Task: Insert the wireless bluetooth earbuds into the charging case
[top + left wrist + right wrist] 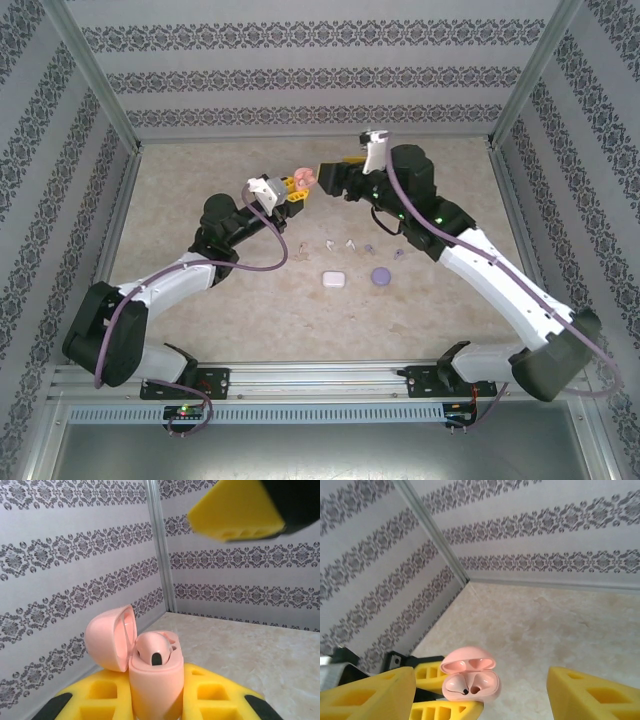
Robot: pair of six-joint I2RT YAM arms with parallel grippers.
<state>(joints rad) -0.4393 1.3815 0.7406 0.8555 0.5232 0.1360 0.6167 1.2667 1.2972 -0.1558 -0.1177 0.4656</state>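
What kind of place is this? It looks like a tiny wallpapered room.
Probably a lab test booth rather than a real room: patterned wall panels set in metal framing, a marble-look tabletop, and a left arm and right arm bolted to a rail along its near edge.

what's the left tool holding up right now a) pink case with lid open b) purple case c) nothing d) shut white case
a: the left tool grips the pink case between its yellow pads, lid flipped open.
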